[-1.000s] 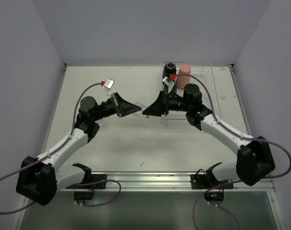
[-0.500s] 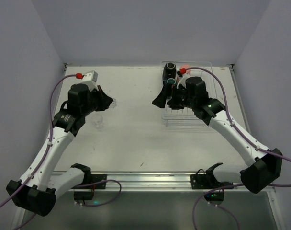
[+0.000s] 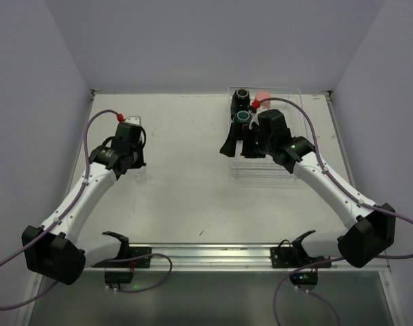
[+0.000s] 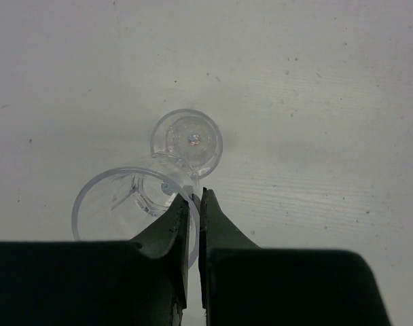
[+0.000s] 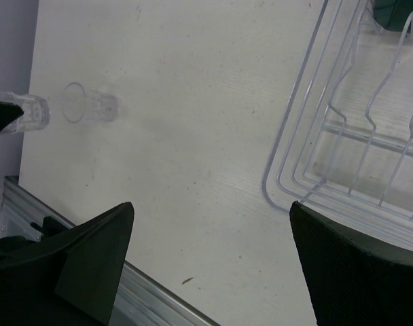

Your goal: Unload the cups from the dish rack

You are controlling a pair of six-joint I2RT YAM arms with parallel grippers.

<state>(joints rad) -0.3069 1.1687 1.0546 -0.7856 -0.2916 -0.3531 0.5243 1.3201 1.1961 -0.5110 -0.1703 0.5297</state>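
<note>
We see a scuffed white table (image 3: 186,197) between pale walls (image 3: 193,41) (dish rack (image 3: 261,171) far right). The left gripper (image 4: 194,195) pinches a clear cup (image 4: 125,200) by its rim, and the right gripper (image 5: 211,210) gapes wide.

Top cam sits high up behind the arm bases (image 3: 118,255) and looks down and forward, so it takes in the whole worktop (image 3: 186,197) out to the far edge, from pretty far off. Left wrist cam is really close, aimed almost straight down at the left part of the worktop. Its own fingers (image 4: 172,238) fill the bottom, with a clear cup (image 4: 118,210) and a second clear cup (image 4: 186,139) right under it. Right wrist cam hangs higher, tilted, by the near left corner of the dish rack (image 5: 288,136), facing across to the left edge. It shows those same two cups, small and far off, and the rack is in the top view too.
</note>
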